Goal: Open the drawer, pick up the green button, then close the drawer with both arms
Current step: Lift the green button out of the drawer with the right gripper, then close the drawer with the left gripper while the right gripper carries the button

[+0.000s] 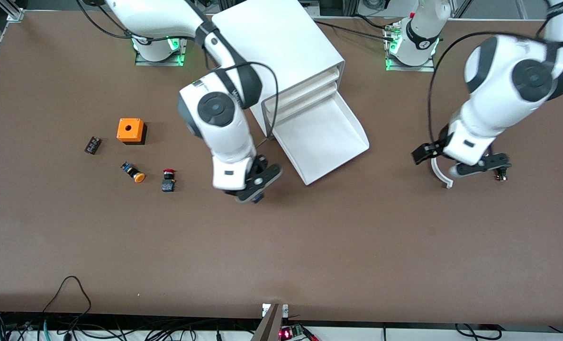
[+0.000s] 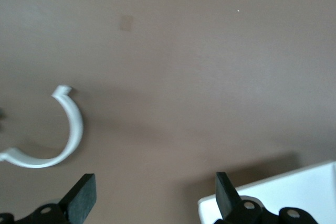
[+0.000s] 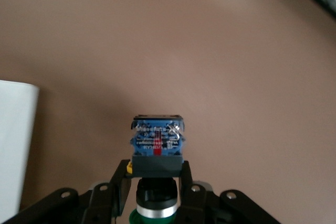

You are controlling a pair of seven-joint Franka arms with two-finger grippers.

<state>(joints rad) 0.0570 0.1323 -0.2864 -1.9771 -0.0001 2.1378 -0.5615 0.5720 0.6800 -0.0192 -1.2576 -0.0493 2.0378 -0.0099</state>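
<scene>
The lowest drawer (image 1: pixel 326 142) of the white cabinet (image 1: pixel 281 42) is pulled out, and its tray looks empty. My right gripper (image 1: pixel 255 188) is over the table next to the drawer's front, toward the right arm's end. It is shut on the green-capped button (image 1: pixel 258 197). In the right wrist view my right gripper (image 3: pixel 156 169) clamps the black collar, with the blue body (image 3: pixel 157 141) sticking out and the green cap (image 3: pixel 152 217) by the palm. My left gripper (image 1: pixel 468 166) is open and empty over the table toward the left arm's end. Its fingers (image 2: pixel 84 196) stand wide apart.
A white curved plastic piece (image 1: pixel 440 173) lies on the table under my left gripper and also shows in the left wrist view (image 2: pixel 65 137). An orange box (image 1: pixel 131 130), an orange-capped button (image 1: pixel 134 173), a red-capped button (image 1: pixel 168 181) and a small dark block (image 1: pixel 92 145) lie toward the right arm's end.
</scene>
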